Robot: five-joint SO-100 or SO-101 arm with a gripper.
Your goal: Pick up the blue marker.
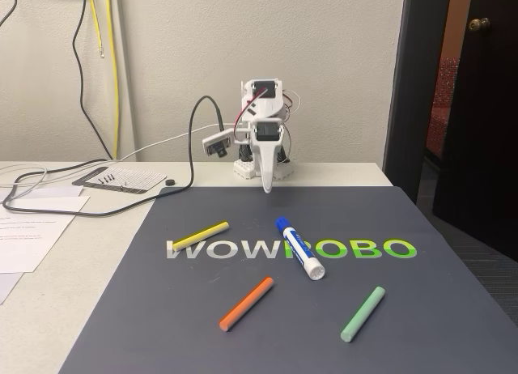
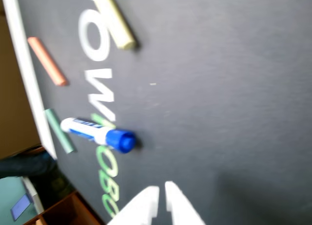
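Marker (image 1: 299,248) lies on mat (image 1: 453,309) centre, blue cap toward arm, untouched. Gripper (image 2: 161,190) hovers at far edge, fingers nearly together. Best: open wide, descend across barrel mid-length, clear of sticks.

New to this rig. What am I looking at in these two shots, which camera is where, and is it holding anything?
It is a small white desktop robot arm with a two-finger end effector, standing at the back of a dark mat. The fixed view faces the arm from the front of the table. The wrist view rides on the arm and looks down at the mat, sideways; the two white tips at its bottom edge are the end effector's fingers.

On the mat lie a blue marker, a yellow stick, an orange stick and a green stick.

Nothing is held. The fingers look nearly closed, with a thin gap, behind the marker.
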